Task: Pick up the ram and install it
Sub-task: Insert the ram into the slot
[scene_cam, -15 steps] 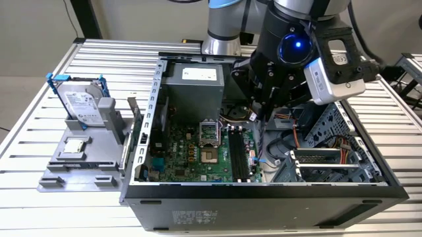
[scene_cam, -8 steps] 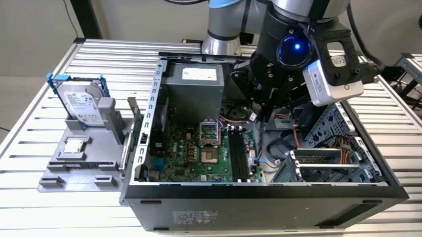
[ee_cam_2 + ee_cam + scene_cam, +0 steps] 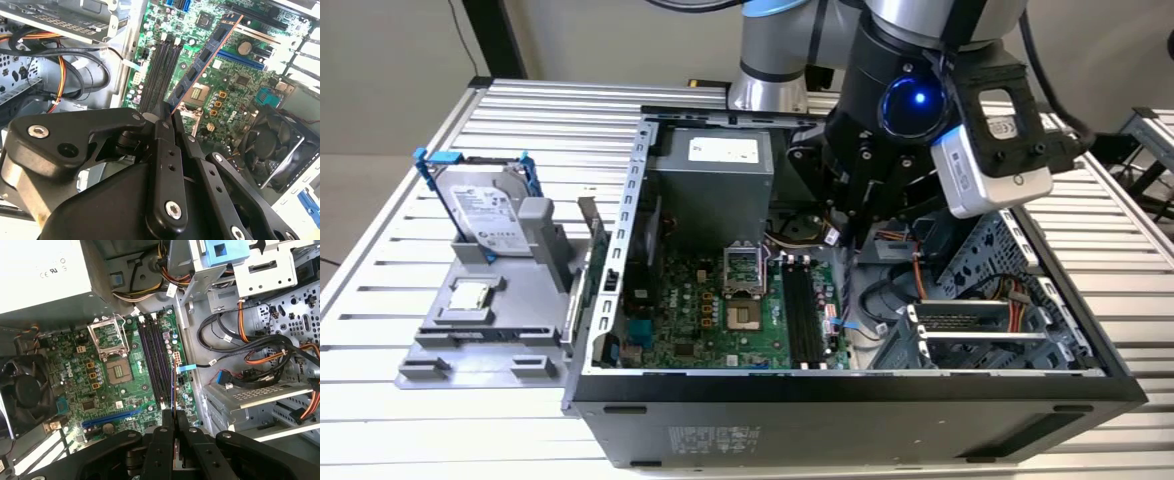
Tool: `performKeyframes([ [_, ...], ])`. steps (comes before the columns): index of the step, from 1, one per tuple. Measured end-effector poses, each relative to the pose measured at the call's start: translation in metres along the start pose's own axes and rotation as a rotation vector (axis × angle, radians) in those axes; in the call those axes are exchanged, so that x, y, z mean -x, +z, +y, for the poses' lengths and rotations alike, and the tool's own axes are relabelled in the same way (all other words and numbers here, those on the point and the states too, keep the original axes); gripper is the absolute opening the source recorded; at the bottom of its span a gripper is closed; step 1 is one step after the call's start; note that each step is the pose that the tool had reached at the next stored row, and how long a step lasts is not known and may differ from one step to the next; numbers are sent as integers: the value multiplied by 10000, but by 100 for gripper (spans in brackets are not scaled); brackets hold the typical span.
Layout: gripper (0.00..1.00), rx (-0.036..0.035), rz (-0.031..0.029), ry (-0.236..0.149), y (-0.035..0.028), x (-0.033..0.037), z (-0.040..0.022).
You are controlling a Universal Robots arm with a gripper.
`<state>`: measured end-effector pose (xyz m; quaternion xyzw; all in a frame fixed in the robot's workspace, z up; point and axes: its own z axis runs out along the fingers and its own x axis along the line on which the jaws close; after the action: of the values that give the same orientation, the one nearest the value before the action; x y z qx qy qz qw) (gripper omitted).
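Note:
My gripper [image 3: 843,218] hangs inside the open computer case [image 3: 854,385], over the motherboard [image 3: 720,320]. It is shut on the ram [image 3: 207,52], a thin dark stick with a row of black chips that juts out from between the fingertips. In the first wrist view the ram [image 3: 173,390] appears edge-on, held above the board beside the long black memory slots [image 3: 152,360]. In both wrist views the gripper [image 3: 167,114] [image 3: 173,416] pinches one end of the stick. The slots [image 3: 803,315] [image 3: 162,70] lie below the held ram, apart from it.
A silver hard drive in a blue frame [image 3: 487,210] stands on a grey holder [image 3: 480,320] at the exterior view's left. The case holds a power supply [image 3: 714,170], a CPU socket [image 3: 743,290], a black fan [image 3: 275,145], orange and black cables [image 3: 250,350] and a drive cage [image 3: 987,330].

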<state>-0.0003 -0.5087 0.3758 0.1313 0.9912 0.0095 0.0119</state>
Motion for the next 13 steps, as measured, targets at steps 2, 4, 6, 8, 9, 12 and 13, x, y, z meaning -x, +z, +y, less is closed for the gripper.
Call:
performKeyframes([
  [2,0,1,0,2,5,0,1],
  [4,0,0,0,4,10,-1,2],
  [6,0,1,0,5,16,-1,3],
  [8,0,-1,-1,8,20,-1,4],
  [9,0,-1,-1,9,22,-1,4],
  [12,0,-1,-1,13,31,-1,4],
  [13,0,-1,0,13,32,-1,4],
])
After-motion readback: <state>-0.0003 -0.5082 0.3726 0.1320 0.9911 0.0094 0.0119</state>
